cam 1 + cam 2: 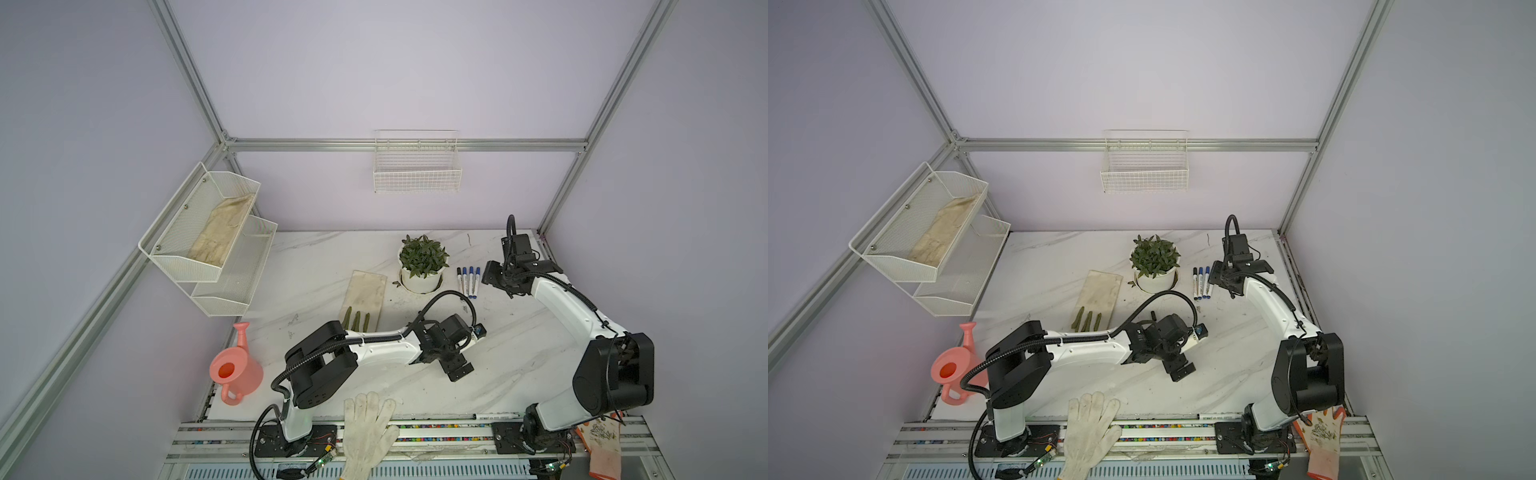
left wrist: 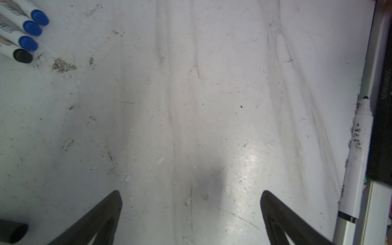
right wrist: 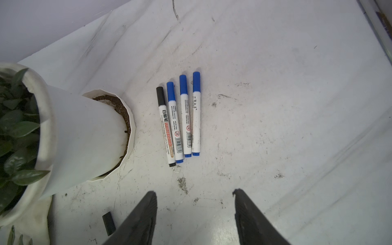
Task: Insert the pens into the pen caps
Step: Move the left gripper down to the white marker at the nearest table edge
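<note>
Along the front rail, at the bottom of both top views, a white knit glove (image 1: 370,432) drapes over the edge and an orange glove (image 1: 604,446) lies at the lower right. Just behind the rail an uncapped pen (image 1: 496,415) lies flat along the front edge of the marble table (image 1: 519,357), its black tip bare in the left wrist view. Near the middle of the frame the left gripper (image 2: 191,192) hangs over bare tabletop, jaws spread wide with nothing between them. Behind its arm a beige cloth (image 1: 365,291) carries three olive-green strips (image 1: 356,321) at its near end. Further back, right of centre, stands a potted plant (image 1: 422,266); a loose black cap (image 3: 108,223) lies on the table not far from the pot. Just right of the pot, four capped pens (image 1: 468,282) lie side by side, close together, one black-capped and three blue, caps toward the back wall. The right gripper (image 3: 195,194) hovers just to their right, jaws parted and empty, clear of the pens. On the back wall hangs a white wire basket (image 1: 417,170), and at the upper left a mesh shelf (image 1: 178,224) holds a folded cloth (image 1: 222,235).
</note>
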You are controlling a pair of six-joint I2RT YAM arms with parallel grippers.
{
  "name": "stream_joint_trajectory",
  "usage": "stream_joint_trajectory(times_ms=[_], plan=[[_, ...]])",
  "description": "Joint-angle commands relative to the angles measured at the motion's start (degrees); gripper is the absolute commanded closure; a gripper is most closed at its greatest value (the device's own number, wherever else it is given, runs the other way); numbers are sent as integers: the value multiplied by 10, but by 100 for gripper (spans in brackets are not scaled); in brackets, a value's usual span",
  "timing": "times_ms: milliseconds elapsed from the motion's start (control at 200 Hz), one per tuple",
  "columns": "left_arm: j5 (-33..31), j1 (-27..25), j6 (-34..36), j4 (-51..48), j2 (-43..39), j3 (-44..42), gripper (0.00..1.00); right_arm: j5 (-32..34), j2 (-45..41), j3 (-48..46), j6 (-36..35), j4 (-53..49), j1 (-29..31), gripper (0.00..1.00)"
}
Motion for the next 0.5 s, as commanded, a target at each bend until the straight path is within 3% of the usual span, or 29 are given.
stream_joint_trajectory(times_ms=[0, 285, 495], plan=[[-41, -15, 24, -5, -40, -10, 0, 38, -32, -13, -15, 11, 0, 39], [-68, -15, -2, -4, -51, -29, 0, 68, -160, -106, 0, 79, 1, 38], [-59, -22, 6, -100, -2, 54, 0, -28, -84, -48, 53, 35, 1, 41]])
